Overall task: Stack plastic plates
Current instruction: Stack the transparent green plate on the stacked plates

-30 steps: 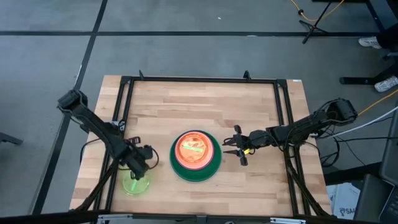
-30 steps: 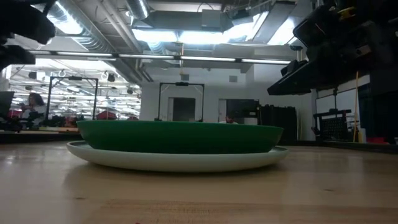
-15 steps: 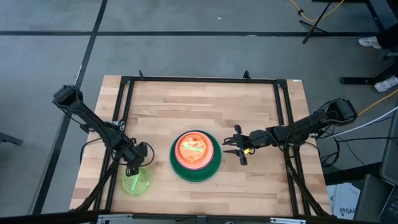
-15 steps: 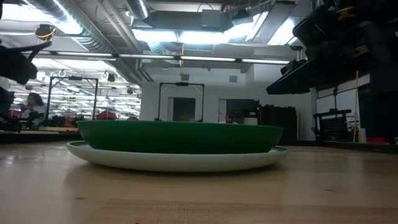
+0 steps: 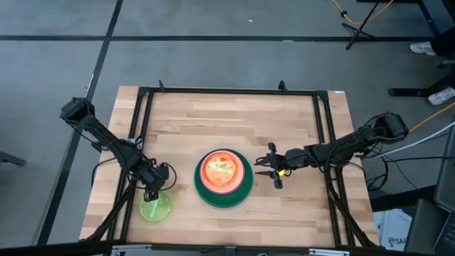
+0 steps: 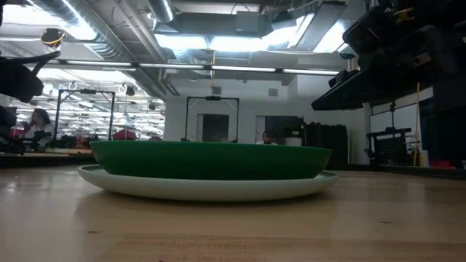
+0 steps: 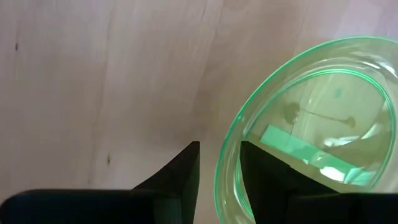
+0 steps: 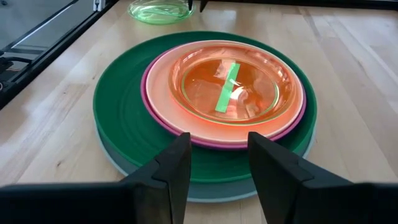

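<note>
1. Overhead, a stack of plates sits at the middle of the wooden table (image 5: 298, 121), with one neon green plate (image 5: 155, 208) lying alone near the front-left corner.
2. Only the right wrist view separates the stack's layers: a pale plate (image 8: 124, 171) at the bottom, then a dark green plate (image 8: 121, 115), a magenta plate (image 8: 163, 127), a cream plate (image 8: 166, 62), and a translucent orange plate (image 8: 233, 87) on top. That makes five countable layers, one of each colour.
3. Level with the tabletop, the low view shows just two: the dark green plate resting on the pale one.
4. The left gripper (image 7: 219, 163) is open, its fingers straddling the rim of the neon green plate without closing on it.
5. The right gripper (image 8: 217, 158) hovers just beside the stack, fingers apart and holding nothing.
</note>
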`<state>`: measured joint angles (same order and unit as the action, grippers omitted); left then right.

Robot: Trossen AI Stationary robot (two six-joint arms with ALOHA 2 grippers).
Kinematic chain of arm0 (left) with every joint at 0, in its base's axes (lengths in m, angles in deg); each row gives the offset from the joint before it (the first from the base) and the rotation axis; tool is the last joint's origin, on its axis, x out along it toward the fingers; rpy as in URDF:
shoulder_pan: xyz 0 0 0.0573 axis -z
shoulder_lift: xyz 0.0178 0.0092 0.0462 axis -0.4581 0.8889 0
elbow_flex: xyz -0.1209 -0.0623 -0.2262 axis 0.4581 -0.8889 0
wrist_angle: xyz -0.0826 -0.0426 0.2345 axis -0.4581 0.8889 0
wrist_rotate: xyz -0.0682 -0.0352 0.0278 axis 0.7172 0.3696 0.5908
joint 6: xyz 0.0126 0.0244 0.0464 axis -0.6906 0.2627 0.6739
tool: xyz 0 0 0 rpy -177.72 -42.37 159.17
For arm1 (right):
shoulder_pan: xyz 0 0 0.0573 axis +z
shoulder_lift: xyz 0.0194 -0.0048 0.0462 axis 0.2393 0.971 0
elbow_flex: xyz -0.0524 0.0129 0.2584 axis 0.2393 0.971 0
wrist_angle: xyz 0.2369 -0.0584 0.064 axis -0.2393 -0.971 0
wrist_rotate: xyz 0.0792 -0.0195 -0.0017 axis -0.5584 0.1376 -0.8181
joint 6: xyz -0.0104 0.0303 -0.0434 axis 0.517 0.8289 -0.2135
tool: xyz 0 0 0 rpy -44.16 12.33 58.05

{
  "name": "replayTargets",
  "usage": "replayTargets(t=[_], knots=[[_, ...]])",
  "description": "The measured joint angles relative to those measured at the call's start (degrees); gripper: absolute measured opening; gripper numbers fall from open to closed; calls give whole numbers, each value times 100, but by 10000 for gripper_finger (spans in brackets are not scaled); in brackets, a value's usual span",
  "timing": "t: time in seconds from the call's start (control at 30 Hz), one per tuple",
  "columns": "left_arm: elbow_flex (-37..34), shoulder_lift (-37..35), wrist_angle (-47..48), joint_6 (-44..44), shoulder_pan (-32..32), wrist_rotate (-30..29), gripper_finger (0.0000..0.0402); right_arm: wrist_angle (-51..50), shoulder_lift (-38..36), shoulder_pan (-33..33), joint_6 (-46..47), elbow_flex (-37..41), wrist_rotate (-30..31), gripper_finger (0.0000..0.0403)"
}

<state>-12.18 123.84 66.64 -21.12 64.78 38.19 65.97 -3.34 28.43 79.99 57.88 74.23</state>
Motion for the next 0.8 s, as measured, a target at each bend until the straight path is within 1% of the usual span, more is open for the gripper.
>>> replayTargets(t=[0.27, 0.5, 0.63, 0.8], knots=[[-40, 7, -15, 2, 0, -61, 109, 0, 2, 1, 0, 0, 0, 151], [-289, -14, -235, -71, -4, 129, 107, 0, 2, 0, -2, -2, 0, 151], [-297, -11, -249, -71, -4, 94, 86, 5, 2, 0, -13, 0, 101, 151], [-307, -4, -255, -35, -2, 47, 38, 12, 2, 2, -14, -1, 105, 151]])
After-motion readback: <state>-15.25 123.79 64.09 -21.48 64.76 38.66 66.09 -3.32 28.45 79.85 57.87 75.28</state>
